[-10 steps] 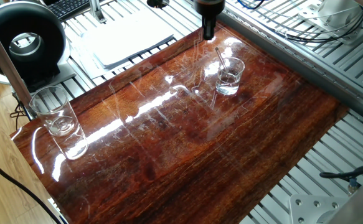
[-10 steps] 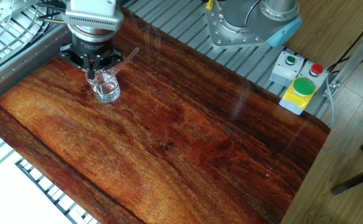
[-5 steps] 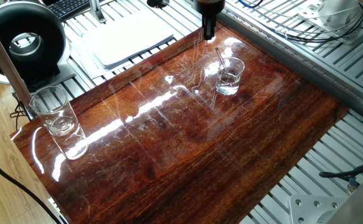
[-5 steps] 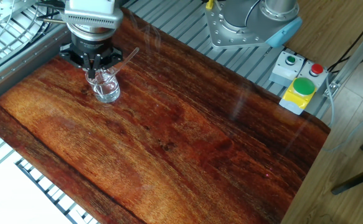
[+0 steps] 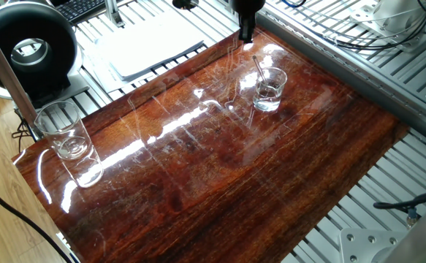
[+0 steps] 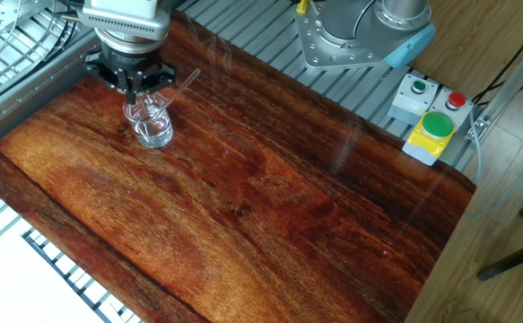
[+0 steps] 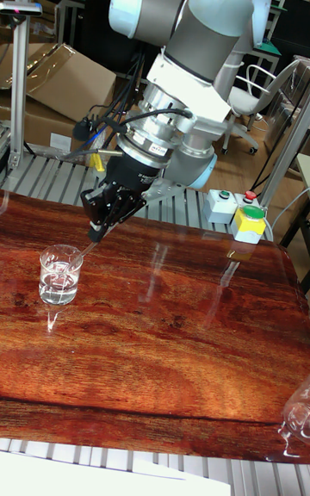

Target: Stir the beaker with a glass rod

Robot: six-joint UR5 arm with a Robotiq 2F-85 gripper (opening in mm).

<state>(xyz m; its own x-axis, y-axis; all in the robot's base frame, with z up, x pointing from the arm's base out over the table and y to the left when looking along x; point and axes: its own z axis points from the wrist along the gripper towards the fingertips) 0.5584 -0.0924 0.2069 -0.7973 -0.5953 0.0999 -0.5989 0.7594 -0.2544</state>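
**Gripper poised above the rod's upper end**

The beaker point(image 7: 60, 274) stood upright on the polished wooden tabletop point(image 5: 220, 168), toward its far edge in one fixed view, with a little clear liquid in the bottom. The glass rod point(image 6: 178, 91) rested inside it, leaning on the rim and tilting out toward 1 o'clock in the other fixed view. The gripper point(image 7: 95, 230) hung at about 1 o'clock from the beaker in the tall fixed view, its dark fingertips point(image 6: 136, 91) close together and pointing down well above the rim. The rod's upper end point(image 7: 89, 245) lay clear of the tips; they were not holding it.

The UR5 arm point(image 7: 194, 48) reached down from above, its wrist angled toward the beaker's side of the table. A taller glass tumbler point(image 5: 61, 131) stood well apart, near the tabletop's 9 o'clock corner in one fixed view. A button box point(image 6: 430, 115) with a green push-button sat off the tabletop.
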